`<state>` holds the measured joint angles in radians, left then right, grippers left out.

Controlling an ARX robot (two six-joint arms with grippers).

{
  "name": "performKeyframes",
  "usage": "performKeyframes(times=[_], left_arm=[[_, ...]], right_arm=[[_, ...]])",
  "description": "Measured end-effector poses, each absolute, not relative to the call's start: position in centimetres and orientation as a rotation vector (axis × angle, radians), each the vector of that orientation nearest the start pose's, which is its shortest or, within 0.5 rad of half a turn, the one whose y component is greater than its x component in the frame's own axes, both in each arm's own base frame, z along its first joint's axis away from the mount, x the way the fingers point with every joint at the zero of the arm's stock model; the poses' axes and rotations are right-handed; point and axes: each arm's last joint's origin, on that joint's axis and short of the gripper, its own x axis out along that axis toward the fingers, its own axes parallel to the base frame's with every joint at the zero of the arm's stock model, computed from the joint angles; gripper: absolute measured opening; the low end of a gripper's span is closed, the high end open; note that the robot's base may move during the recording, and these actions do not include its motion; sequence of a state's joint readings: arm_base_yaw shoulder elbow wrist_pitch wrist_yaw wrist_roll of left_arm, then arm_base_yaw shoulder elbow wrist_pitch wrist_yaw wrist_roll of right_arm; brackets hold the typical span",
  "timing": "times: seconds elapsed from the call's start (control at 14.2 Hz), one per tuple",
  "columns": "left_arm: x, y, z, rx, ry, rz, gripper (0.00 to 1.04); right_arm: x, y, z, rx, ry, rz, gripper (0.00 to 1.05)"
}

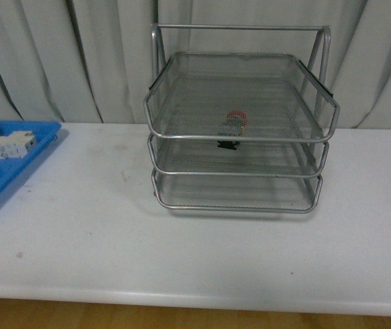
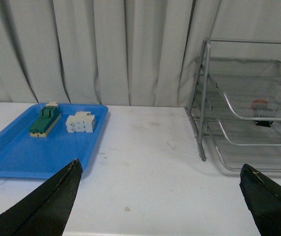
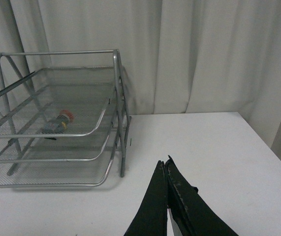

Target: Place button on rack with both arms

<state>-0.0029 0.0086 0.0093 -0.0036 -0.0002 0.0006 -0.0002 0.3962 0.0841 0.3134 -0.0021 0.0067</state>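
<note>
button point(image 1: 235, 122) blurred behind rack point(image 1: 240, 173) mesh

1. The large silver wire-mesh rack with three stacked trays point(image 1: 240, 130) stands on the white table point(image 1: 195, 253), toward 12 o'clock from the front camera, close before the pleated curtain point(image 1: 58, 62).
2. The small push-button switch with red cap and dark body point(image 1: 233, 129) lies on its side in the rack's middle tray, back from that tray's front rim.
3. The flat blue plastic tray point(image 1: 3, 171) lies on the table at about 9 o'clock, well apart from the rack.
4. In the blue tray, the white blocky component point(image 1: 14, 145) lies just beside the green-and-cream flat block point(image 2: 45, 122), which sits nearer the tray's outer side.
</note>
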Motion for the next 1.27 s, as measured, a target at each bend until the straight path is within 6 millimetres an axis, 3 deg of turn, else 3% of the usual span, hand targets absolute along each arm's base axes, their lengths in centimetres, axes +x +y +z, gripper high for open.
performKeyframes(times=[0.63, 1.27], left_arm=[[9.8, 0.0, 16.6, 0.001, 0.003, -0.003, 0.98], [9.8, 0.0, 16.6, 0.001, 0.003, -0.003, 0.98]], right_arm=[[11.3, 0.0, 17.0, 0.006, -0.015, 0.002, 0.02], [9.7, 0.0, 16.7, 0.006, -0.006, 0.0, 0.02]])
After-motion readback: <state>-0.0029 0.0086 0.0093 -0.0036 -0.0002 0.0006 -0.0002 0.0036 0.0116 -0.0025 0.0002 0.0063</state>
